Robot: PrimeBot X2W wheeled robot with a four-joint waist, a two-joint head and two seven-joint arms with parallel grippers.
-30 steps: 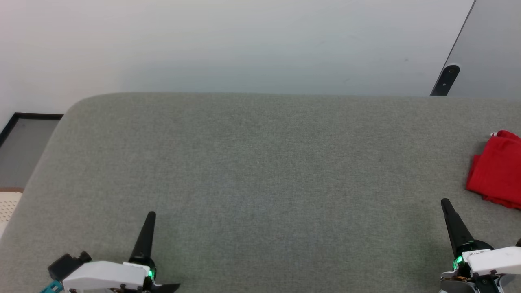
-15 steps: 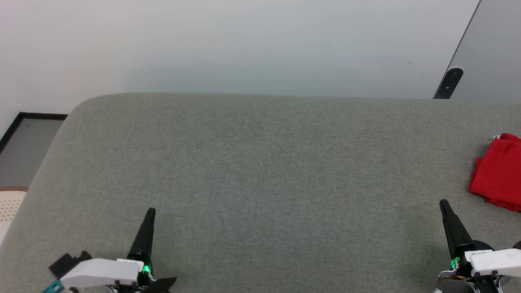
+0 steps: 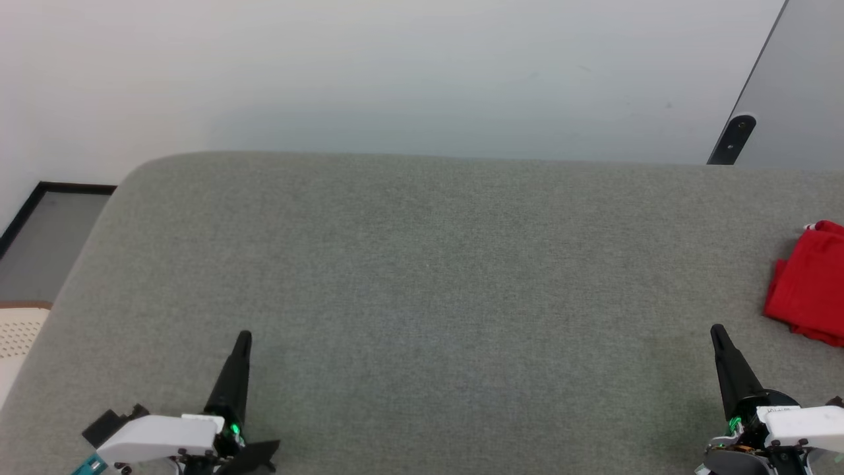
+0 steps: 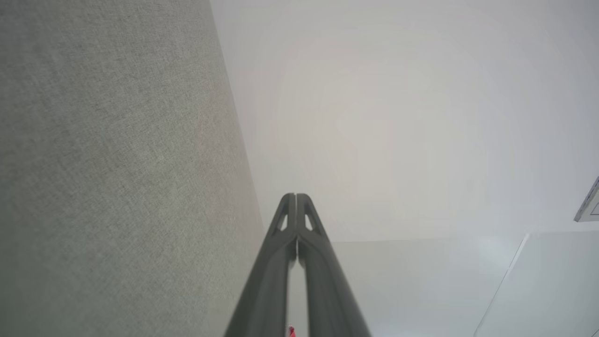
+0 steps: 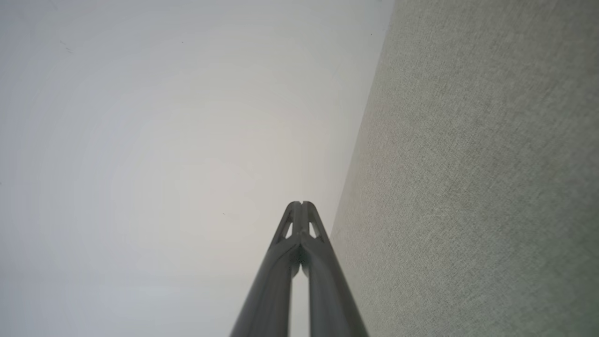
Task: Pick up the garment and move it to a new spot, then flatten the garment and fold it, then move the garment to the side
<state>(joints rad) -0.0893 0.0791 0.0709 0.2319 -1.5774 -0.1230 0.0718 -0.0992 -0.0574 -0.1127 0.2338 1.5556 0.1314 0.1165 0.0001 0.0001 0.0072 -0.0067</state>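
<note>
Left gripper (image 3: 243, 338), right gripper (image 3: 717, 330) (both closed)

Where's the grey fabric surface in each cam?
Head view: grey fabric surface spans the lower two thirds.
Left wrist view: left side, beside the shut left tool.
Right wrist view: right side, beside the shut right tool.
Shared landmark: pale wall along its edge.

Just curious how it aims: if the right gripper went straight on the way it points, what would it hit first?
Probably nothing soon: the right gripper points across bare cushion toward the wall, which it would likely meet first. The garment lies off to its right.
</note>
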